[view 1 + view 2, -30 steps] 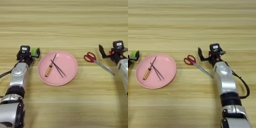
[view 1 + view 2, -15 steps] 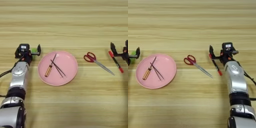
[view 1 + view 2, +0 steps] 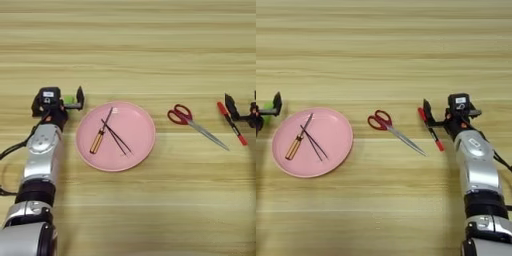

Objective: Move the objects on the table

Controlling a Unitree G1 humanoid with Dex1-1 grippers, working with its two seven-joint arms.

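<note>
Both grippers (image 3: 70,102) (image 3: 436,116) low, wide table (image 3: 150,45) beyond.

Robot test bench, likely lab: bare wooden table (image 3: 150,40), staged scissors (image 3: 192,125), pink plate (image 3: 135,150)

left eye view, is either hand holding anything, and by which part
Left hand is open and holds nothing, the green block only shows behind its fingers. Right hand holds nothing; the pen lies on the table.
</note>
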